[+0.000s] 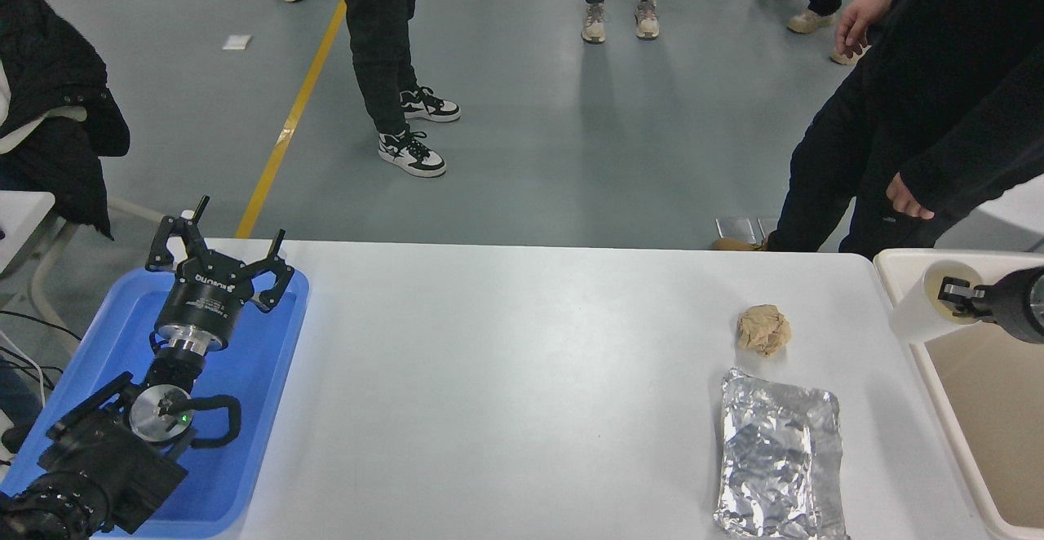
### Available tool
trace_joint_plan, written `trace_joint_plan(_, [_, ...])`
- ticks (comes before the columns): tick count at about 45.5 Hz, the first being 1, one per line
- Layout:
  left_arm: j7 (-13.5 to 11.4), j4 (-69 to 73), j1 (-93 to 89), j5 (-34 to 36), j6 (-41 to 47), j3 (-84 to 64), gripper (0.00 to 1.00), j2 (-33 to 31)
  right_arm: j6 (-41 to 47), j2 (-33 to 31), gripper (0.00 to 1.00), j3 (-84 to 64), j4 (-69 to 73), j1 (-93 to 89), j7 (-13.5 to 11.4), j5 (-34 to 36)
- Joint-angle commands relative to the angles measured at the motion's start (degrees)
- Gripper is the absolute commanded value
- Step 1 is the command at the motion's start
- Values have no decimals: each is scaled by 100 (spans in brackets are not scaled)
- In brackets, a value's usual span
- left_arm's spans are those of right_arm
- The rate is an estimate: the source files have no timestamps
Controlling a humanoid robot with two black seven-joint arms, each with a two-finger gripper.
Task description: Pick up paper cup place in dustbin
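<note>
The white paper cup point(922, 312) with a cream inside is held up in the air, tilted, over the left rim of the cream-beige dustbin point(938, 377) at the table's right end. My right gripper point(954, 295) comes in from the right edge and is shut on the cup's rim, one finger inside the mouth. My left gripper point(214, 258) is parked open over the blue tray at the lower left.
A crumpled brown paper ball point(763, 329) and a crinkled foil tray point(779, 454) lie on the white table left of the bin. A blue tray point(245, 409) sits at the left edge. Several people stand beyond the far edge; one stands close at the far right.
</note>
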Motion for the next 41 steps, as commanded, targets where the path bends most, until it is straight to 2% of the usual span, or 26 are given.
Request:
trace_joint_plan(1, [-8, 2, 3, -1, 0, 0, 100, 2, 980, -385, 0, -362, 150, 1524, -20, -65])
trace_joint_plan(31, [-8, 2, 3, -1, 0, 0, 100, 2, 1051, -333, 0, -776, -51, 1895, -11, -57])
trace_joint_plan(41, [-8, 2, 3, -1, 0, 0, 100, 2, 630, -193, 0, -644, -1816, 464, -20, 119])
